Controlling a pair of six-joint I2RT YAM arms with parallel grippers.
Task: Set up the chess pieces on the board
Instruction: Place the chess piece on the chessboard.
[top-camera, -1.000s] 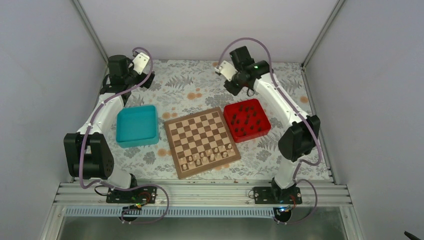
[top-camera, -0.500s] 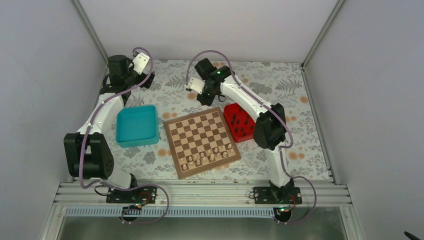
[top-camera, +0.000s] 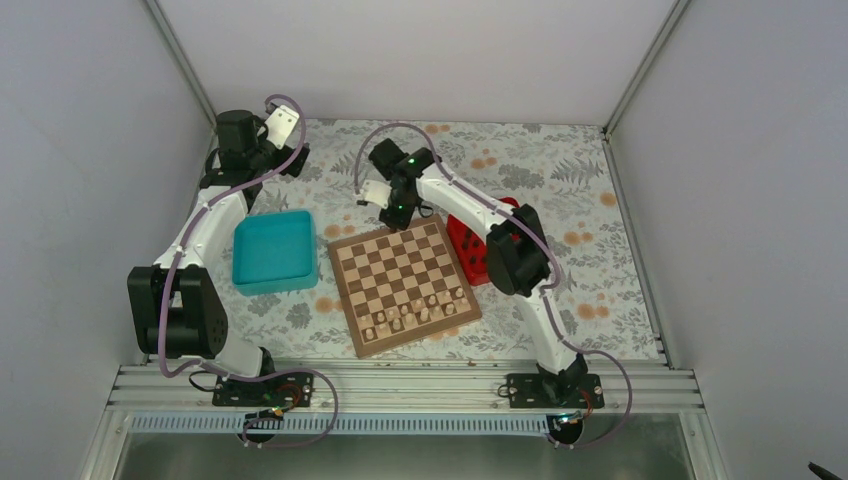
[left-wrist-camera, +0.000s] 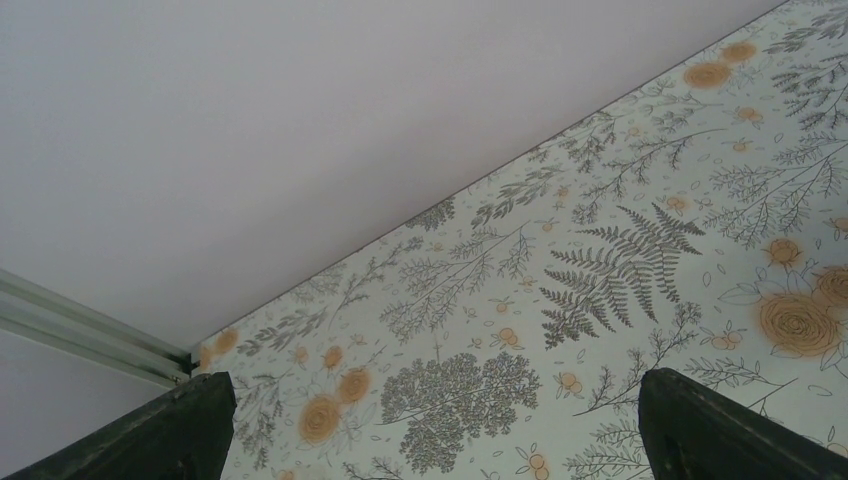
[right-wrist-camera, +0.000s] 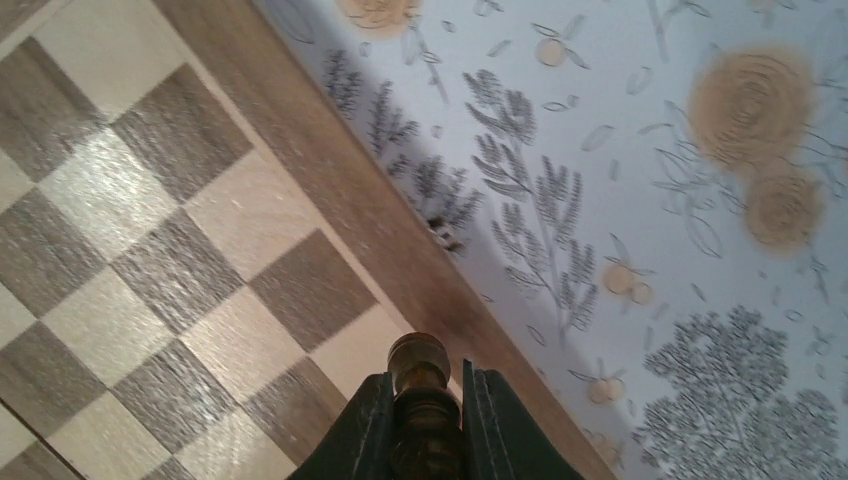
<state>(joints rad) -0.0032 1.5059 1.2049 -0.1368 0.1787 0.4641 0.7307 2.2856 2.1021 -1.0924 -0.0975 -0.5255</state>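
**Right pincer (right-wrist-camera: 425, 392) pinching a small dark brown wooden chess piece (right-wrist-camera: 418, 362) over the square chequered wooden chessboard (right-wrist-camera: 330, 175)**

I hold the piece upright at the board's far tan border (I cannot tell whether it touches the wood). My left pincer (left-wrist-camera: 440, 440) hangs spread wide over the floral-patterned bench (left-wrist-camera: 600, 250), beyond the square teal plastic tray (top-camera: 272, 250). Pale cream chessmen (top-camera: 420, 310) stand on the board's near rows.

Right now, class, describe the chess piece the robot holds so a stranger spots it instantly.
Start at the square wooden chequered board, then go to its far edge, where the right arm's claw hangs. Pinched in it is one dark brown wooden chess piece, the only one gripped.
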